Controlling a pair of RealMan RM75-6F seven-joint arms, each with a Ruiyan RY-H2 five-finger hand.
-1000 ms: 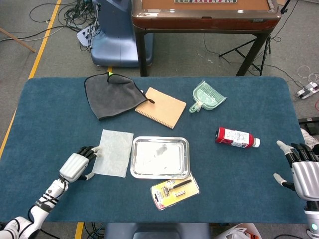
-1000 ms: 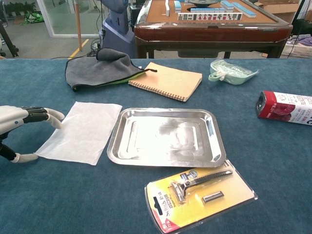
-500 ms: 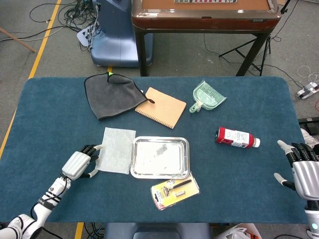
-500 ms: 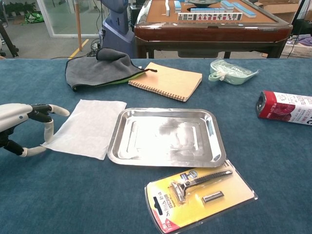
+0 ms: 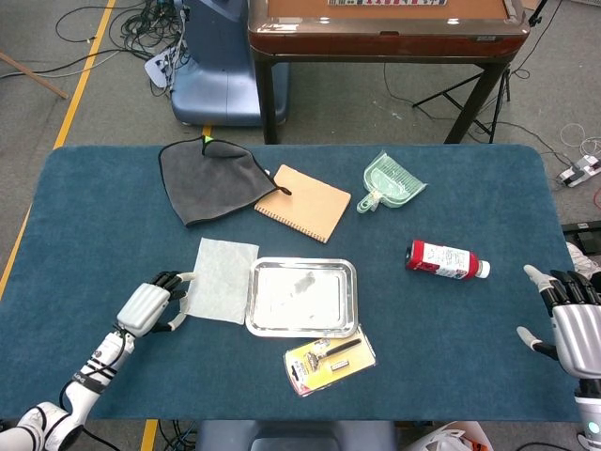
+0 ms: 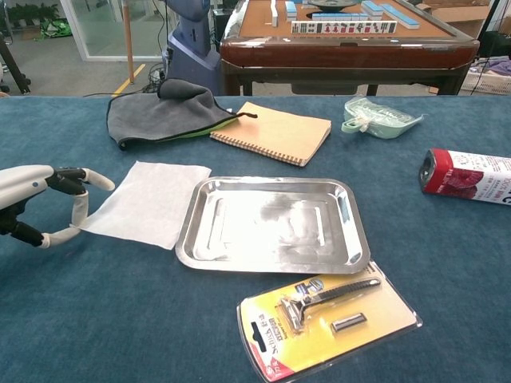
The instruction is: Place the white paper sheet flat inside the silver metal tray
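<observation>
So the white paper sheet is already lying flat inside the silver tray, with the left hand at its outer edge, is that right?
Not quite. The chest view shows the white paper sheet on the blue table beside the silver tray, at most meeting its left rim, not inside it. The left hand is at its outer edge, as you said.

1. A blue-covered table [image 5: 113, 216] carries everything.
2. Far side: grey cloth [image 5: 211, 178], tan notebook [image 5: 303, 202], green scoop [image 5: 392, 182].
3. Near side: white paper sheet [image 5: 222, 280], silver metal tray [image 5: 301, 298], packaged razor [image 5: 330, 358].
4. Right: red bottle [image 5: 445, 260], lying down.
</observation>
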